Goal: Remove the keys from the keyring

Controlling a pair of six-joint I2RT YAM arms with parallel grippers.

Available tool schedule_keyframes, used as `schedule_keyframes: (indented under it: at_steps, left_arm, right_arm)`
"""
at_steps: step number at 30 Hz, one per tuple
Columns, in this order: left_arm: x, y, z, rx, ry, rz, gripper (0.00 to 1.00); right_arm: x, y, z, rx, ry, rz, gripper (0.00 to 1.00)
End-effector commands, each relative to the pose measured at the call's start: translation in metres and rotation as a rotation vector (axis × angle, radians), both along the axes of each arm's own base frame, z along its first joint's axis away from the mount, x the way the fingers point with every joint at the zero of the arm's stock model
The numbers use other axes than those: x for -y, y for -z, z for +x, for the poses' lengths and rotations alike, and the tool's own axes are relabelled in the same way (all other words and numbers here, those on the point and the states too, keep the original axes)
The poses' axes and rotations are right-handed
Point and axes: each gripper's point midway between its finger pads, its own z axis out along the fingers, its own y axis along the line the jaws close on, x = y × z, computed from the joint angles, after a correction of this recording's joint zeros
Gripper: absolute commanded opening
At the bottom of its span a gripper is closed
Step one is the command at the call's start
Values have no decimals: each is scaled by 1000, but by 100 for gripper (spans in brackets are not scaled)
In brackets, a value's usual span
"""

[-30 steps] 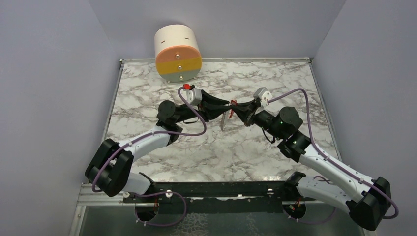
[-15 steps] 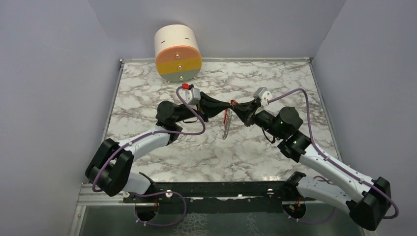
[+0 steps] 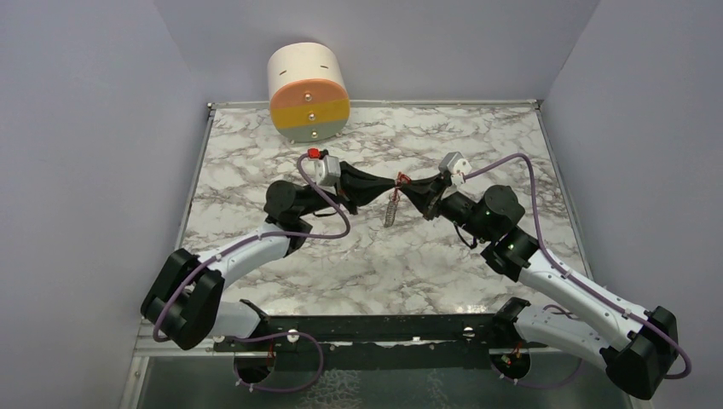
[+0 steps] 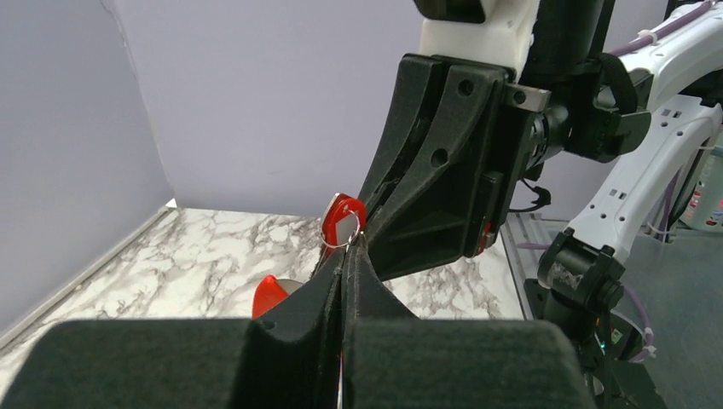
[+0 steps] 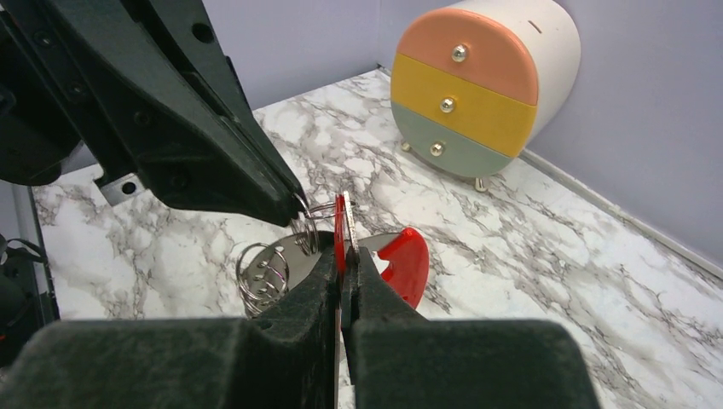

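Two pincers meet tip to tip in mid-air over the middle of the marble table (image 3: 256, 170), well clear of its surface. The left gripper (image 4: 348, 247) is closed tight with no gap between its fingers, and it seems to nip the thin wire of the keyring (image 4: 337, 244), though the wire is too fine to be sure of the bite. The right gripper (image 5: 344, 243) is likewise closed, clamped on a red-headed key (image 5: 341, 217) that stands edge-on, its head rising out of the fingertips. The ring lies just left of that key, between the two tips, so both arms are equally near. The line from ring to key runs left to right across the table, and any pull apart would likely have to follow it. A second red key (image 5: 405, 264) and a wire coil (image 5: 260, 277) hang below. At the far edge the small drawer chest (image 3: 309, 92) has all three drawers shut, so their contents cannot be seen.
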Motion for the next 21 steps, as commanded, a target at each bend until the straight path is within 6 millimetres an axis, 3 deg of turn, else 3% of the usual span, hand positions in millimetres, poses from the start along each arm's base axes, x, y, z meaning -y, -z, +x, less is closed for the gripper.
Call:
schedule_keyframes:
  at_steps: [1,21]
  left_arm:
    - [-13,-26,-12,85,-35,-41,0]
    - [-38,-47,-25,188,-142,-108,0]
  right_arm:
    - [4,-22,4,54,30,27,1]
    - [0,-17,5,38,17,24,1]
